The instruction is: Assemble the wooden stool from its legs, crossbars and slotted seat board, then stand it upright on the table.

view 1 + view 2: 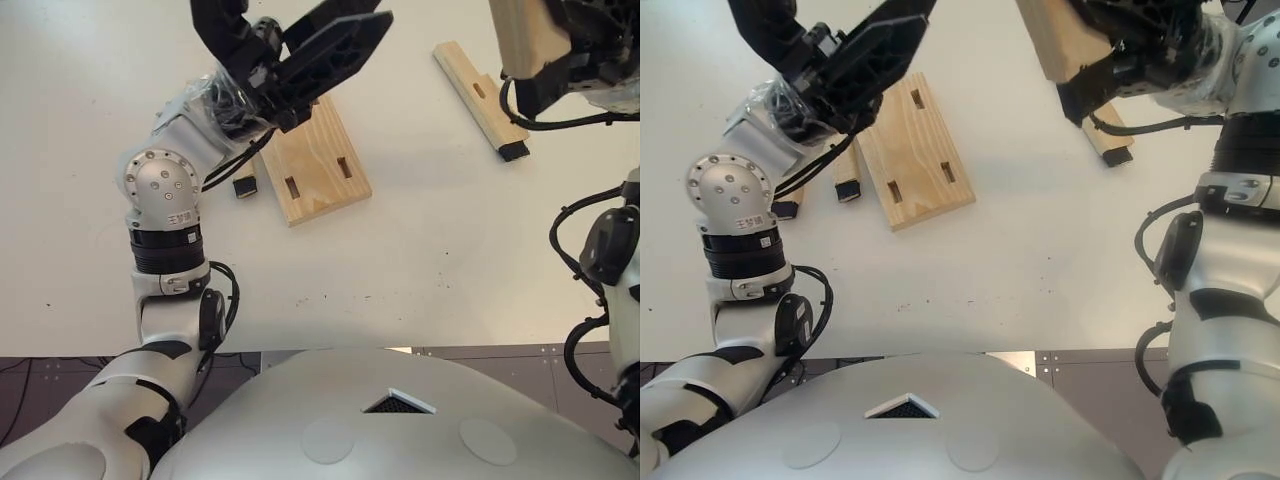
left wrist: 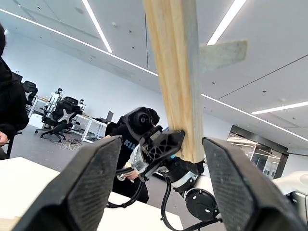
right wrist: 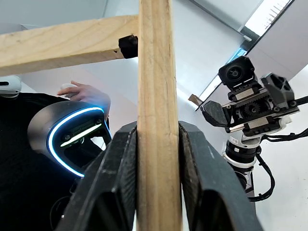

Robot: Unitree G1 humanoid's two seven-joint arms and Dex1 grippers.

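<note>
The left gripper (image 1: 295, 25) has its fingers spread wide, raised at 12 o'clock over the far end of the slotted seat board (image 1: 318, 165), which lies flat on the table (image 1: 420, 270). Its forearm slants up from a bent elbow. The right gripper (image 3: 154, 159) is clamped on a wooden leg (image 3: 154, 72), held aloft at 1 o'clock above a second leg (image 1: 478, 98) lying flat.

The white flat table (image 1: 430, 270) carries a pale rectangular wooden seat board with slots (image 1: 318, 170), a black-capped wooden leg (image 1: 478, 95) well apart from it, and shorter black-tipped wooden pieces (image 1: 846, 178) just beside the board.
</note>
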